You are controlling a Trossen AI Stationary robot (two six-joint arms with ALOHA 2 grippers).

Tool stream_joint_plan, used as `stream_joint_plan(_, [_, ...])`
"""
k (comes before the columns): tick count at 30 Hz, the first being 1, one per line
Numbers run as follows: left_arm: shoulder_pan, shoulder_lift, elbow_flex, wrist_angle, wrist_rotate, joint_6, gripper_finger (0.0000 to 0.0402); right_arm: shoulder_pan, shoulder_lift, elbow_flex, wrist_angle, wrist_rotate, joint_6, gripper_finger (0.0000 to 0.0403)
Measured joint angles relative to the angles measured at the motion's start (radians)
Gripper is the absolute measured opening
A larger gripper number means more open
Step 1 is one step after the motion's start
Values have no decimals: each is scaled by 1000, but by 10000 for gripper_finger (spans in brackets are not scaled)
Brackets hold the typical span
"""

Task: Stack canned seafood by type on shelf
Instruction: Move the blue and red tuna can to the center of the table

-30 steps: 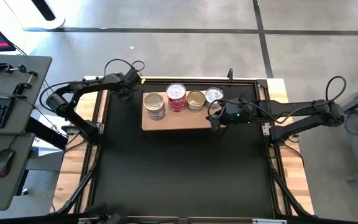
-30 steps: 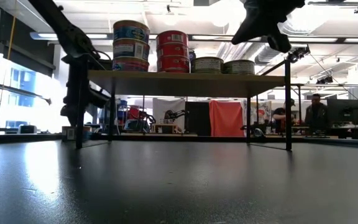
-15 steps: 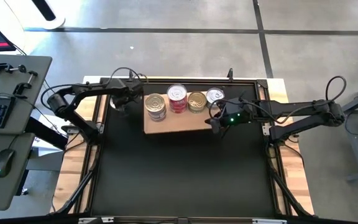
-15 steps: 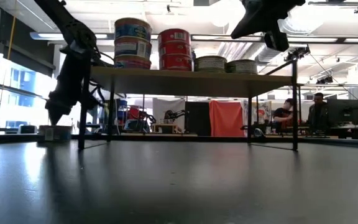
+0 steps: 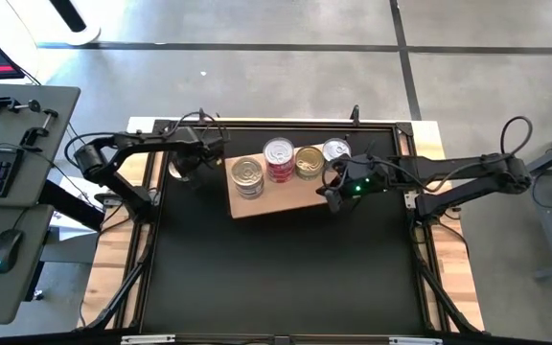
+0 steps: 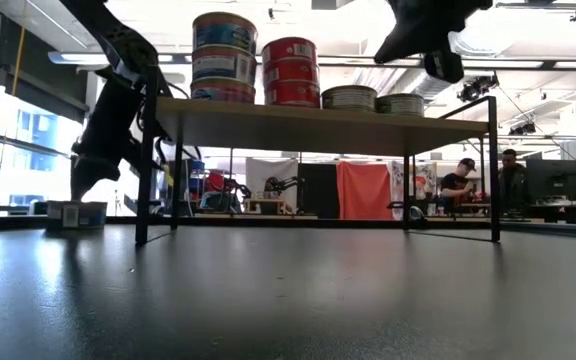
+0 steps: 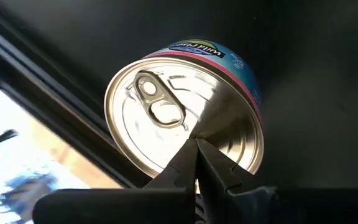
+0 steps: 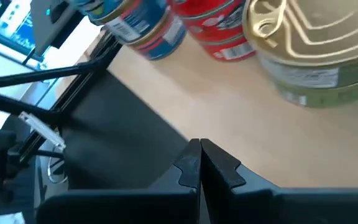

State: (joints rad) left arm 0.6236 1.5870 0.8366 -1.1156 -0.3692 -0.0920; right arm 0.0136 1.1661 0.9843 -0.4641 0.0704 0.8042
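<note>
The shelf is a light-brown board on thin black legs. On it stand a tall blue-label stack, a red stack and two low stacks, one gold-lidded and the rightmost silver-lidded. One more tin, with a silver lid and a blue-and-pink label, stands on the black table left of the shelf. My left gripper is shut over this tin. My right gripper is shut and hovers above the shelf's right near corner, clear of the board in the low view. My left gripper has its shut fingertips on the tin's silver lid, near the middle and beside the pull tab. It comes from above, pointing down at a slant. The tin stands flat on the table. The low view is too small to show the touch itself.
The raised black table rim and the pale wooden edge strip run close behind the tin. The left arm passes close by the shelf's left legs. The black table surface stretches in front of the shelf. People sit in the room beyond the table.
My left gripper has moved from the far edge toward the near edge, down beside the shelf's left end, and the single tin has slid with it, nearer and leftward. The shelf with its stacks has shifted right and turned, its left end swinging toward the near edge.
</note>
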Motion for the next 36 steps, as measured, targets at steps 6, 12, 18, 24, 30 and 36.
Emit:
stream_joint_plan(6, [87,-32,32,-2,102,33,0,-8,0,0,-191,59,78,0])
stream_joint_plan(12, [153,-81,43,48,196,51,0,2,-2,21,-347,199,139,0])
stream_joint_plan(18, [181,-89,44,92,257,54,0,-50,-2,74,-454,306,130,0])
stream_joint_plan(24, [181,-90,45,92,285,74,0,-92,-2,82,-563,264,111,0])
stream_joint_plan(30, [153,-97,28,68,290,33,0,-92,-2,82,-589,262,104,0])
stream_joint_plan(36, [52,-115,1,47,345,-64,0,-92,-2,82,-611,261,104,0])
